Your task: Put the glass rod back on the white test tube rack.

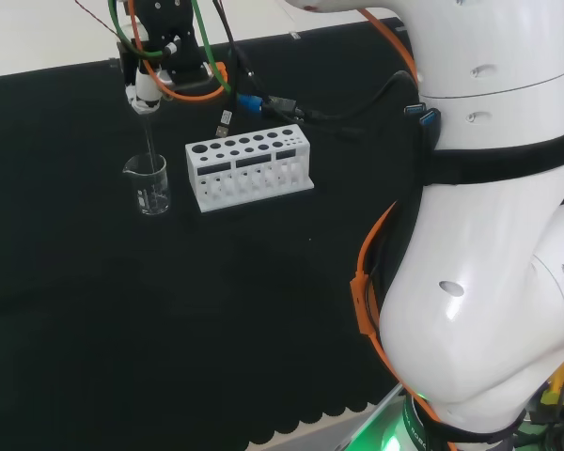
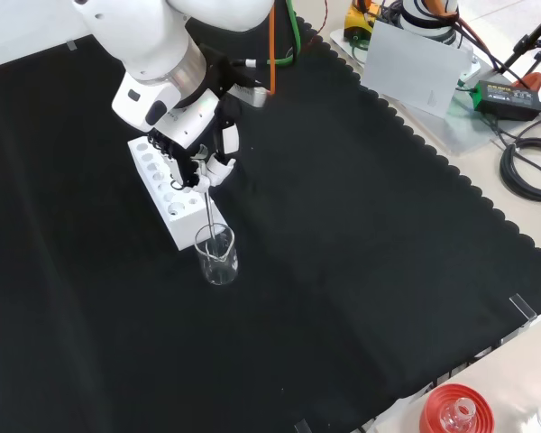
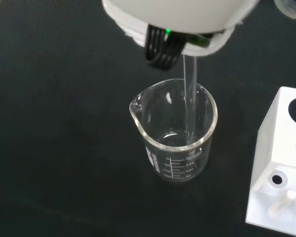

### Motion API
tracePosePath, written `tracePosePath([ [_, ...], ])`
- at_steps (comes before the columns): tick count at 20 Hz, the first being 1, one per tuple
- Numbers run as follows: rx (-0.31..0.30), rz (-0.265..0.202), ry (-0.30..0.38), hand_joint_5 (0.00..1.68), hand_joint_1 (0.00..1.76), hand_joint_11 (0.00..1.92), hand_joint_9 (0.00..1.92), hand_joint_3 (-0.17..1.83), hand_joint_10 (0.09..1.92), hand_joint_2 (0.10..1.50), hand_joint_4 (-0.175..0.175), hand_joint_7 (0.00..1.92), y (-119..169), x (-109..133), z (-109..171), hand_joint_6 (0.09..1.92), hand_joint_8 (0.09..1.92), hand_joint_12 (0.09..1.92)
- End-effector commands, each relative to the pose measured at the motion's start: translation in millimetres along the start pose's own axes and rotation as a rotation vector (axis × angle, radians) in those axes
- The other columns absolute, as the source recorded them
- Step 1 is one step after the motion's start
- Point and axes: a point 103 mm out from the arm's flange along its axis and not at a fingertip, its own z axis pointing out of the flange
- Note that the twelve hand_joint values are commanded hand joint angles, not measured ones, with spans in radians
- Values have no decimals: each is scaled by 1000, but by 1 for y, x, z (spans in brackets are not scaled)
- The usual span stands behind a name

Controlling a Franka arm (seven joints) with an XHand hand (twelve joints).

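Our hand (image 1: 148, 89) is closed around the top of the glass rod (image 1: 149, 150), and we hold it straight up. In the head view we start at the left: the rod's low end sits inside the small clear beaker (image 1: 148, 185). Just to the right stands the white test tube rack (image 1: 250, 168) with its holes on top. We think we are at the lifting step. Next we must raise the rod out, move it over the rack, and lower it there.

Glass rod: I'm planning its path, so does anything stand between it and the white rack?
Only the clear glass beaker: the thin glass rod's lower end sits inside its wall. The white test tube rack stands right beside, with bare black cloth between.
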Motion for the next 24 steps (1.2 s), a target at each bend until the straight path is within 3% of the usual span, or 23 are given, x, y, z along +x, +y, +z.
tracePosePath([
  [1,6,7,-2,1206,1331,1601,1822,690,182,626,-175,1439,-1,1,2,582,600,573],
  [11,3,11,3,1205,1331,1601,1823,691,180,625,-175,1439,-7,-2,3,584,601,573],
  [24,-10,27,3,1205,1331,1600,1823,692,177,625,-175,1438,-15,2,-17,586,602,573],
])
